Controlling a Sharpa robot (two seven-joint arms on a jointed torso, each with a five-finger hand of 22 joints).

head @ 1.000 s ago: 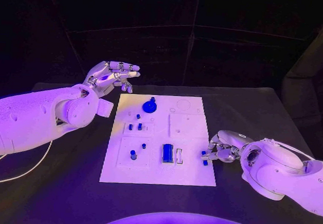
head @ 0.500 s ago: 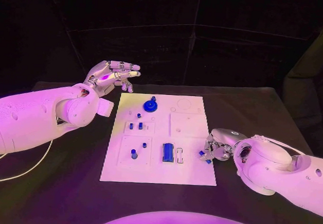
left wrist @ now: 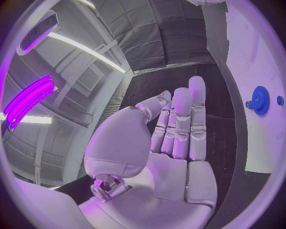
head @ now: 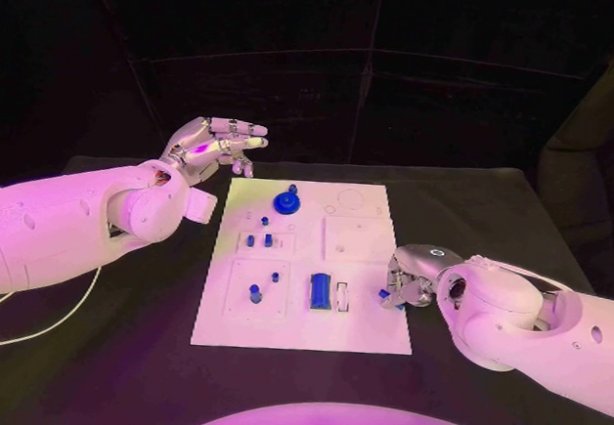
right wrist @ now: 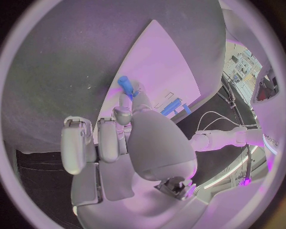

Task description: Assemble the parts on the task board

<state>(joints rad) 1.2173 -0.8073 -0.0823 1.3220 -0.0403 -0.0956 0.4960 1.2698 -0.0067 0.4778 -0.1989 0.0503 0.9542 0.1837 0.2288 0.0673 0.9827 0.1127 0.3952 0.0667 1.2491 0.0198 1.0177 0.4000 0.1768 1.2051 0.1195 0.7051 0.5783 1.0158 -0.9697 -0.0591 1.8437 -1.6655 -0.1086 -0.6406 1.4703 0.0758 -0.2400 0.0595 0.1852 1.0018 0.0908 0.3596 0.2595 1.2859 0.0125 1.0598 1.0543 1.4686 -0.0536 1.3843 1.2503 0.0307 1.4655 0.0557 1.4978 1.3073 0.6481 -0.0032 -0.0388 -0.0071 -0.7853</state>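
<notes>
The white task board [head: 306,266] lies in the middle of the frame on the black counter [head: 505,217]. At its right edge the right robot hand [head: 408,278] pinches a small blue part [right wrist: 125,86] between its fingertips. The left robot hand [head: 213,145] hangs at the upper left, off the board's far corner, released, fingers apart and holding nothing. A round blue gear [head: 285,203] sits near the board's top.

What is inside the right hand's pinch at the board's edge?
The right hand pinches a small blue part over the task board. The part's lower end and the spot beneath are covered by fingers.
</notes>
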